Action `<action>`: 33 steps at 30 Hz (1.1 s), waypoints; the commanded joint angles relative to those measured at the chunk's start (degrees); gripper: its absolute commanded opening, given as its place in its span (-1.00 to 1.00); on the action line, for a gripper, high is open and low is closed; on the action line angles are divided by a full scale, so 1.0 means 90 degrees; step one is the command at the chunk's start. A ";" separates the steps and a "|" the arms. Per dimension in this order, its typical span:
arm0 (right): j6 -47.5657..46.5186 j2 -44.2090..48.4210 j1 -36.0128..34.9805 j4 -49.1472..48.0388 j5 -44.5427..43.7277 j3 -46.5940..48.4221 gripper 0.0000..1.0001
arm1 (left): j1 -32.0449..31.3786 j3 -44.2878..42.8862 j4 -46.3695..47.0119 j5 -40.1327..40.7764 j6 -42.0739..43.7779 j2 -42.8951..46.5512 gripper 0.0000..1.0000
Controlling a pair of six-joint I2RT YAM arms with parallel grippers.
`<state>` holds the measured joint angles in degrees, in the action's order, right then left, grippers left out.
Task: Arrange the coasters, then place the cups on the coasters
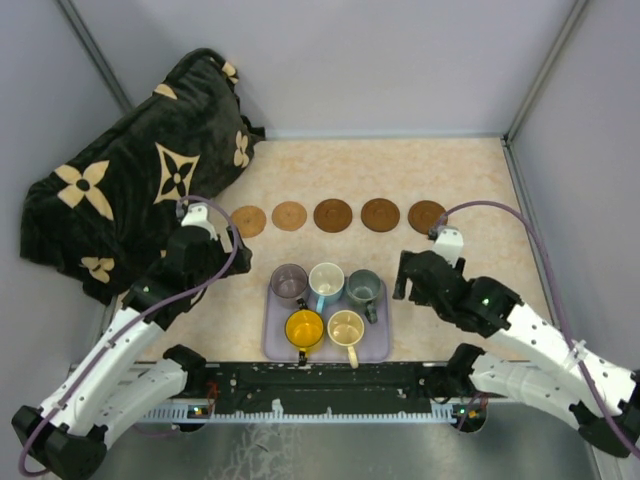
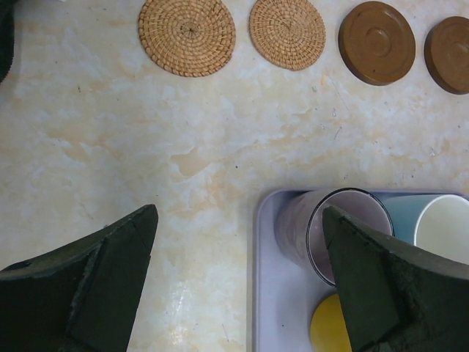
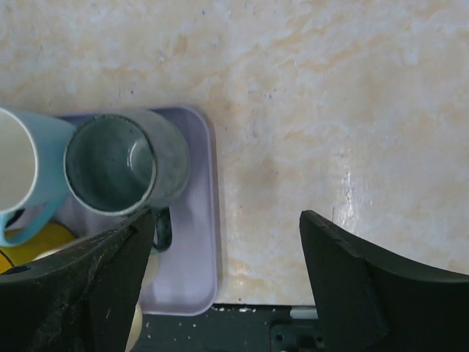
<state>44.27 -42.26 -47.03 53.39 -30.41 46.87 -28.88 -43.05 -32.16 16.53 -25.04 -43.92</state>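
Note:
Five coasters lie in a row across the table: two light woven ones and three dark brown ones. All the cups stand on the lavender tray: purple, white-blue, grey-green, yellow, cream. My left gripper hangs open over the table left of the tray, its right finger to the left of the purple cup. My right gripper is open and empty over the tray's right edge, beside the grey-green cup.
A black plush blanket with tan flowers fills the back left corner, close to the left arm. Grey walls enclose the table on three sides. A black rail runs along the near edge in front of the tray.

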 commanded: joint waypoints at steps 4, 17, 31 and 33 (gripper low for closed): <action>0.1555 -0.1006 -0.1654 0.0865 -0.0850 0.0152 0.62 | -0.0024 0.0128 0.0030 -0.0145 -0.0066 -0.0175 0.99; 0.1216 -0.1530 -0.1836 -0.0535 -0.0282 0.0018 0.55 | -0.0025 0.0232 0.0427 -0.0197 -0.0051 -0.0633 0.99; 0.0952 -0.2232 -0.1836 -0.1371 0.0037 -0.0200 0.22 | -0.0023 0.0231 0.0541 -0.0110 0.0007 -0.0868 0.99; 0.0962 -0.2217 -0.1836 -0.1420 0.0065 -0.0252 0.18 | -0.0023 0.0251 0.0546 -0.0109 0.0008 -0.0862 0.99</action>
<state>52.93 -62.39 -63.11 43.62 -29.36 44.86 -28.88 -40.95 -28.58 15.38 -25.47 -51.88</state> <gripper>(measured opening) 0.606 0.995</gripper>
